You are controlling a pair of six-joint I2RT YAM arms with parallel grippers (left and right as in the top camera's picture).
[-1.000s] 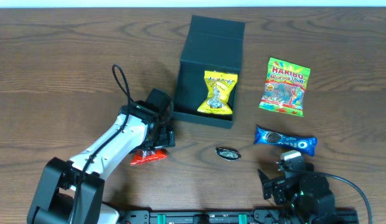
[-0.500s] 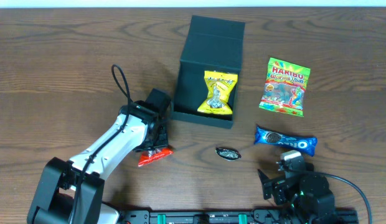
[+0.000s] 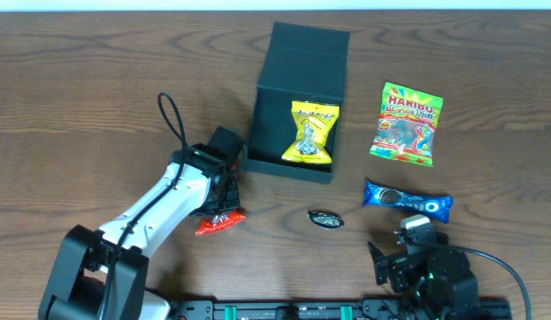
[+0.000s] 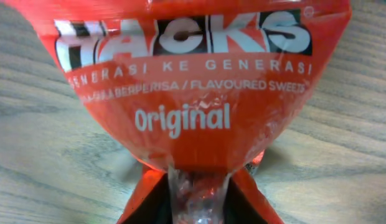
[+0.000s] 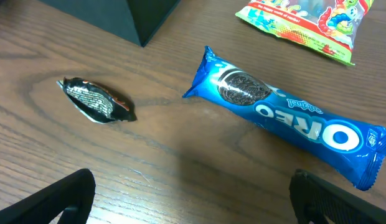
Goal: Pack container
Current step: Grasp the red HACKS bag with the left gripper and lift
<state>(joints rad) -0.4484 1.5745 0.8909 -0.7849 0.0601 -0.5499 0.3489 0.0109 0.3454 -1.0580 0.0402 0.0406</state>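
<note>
- Container [image 3: 304, 67] sits open at mid-counter [image 3: 98, 98], with a yellow packet [image 3: 311, 133] inside.
- It lies just far-right of the left end effector [image 3: 224, 210], which is clamped on a red packet [image 3: 219, 222]; the container's left wall stands between.
- Right end effector [image 5: 194, 196] sits near, fingers apart; Oreo [image 5: 292, 118] and Haribo [image 3: 406, 124] lie right.

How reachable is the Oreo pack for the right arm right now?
Probably yes: the Oreo pack lies flat just ahead of the open right end effector, with nothing on it or between them.
</note>
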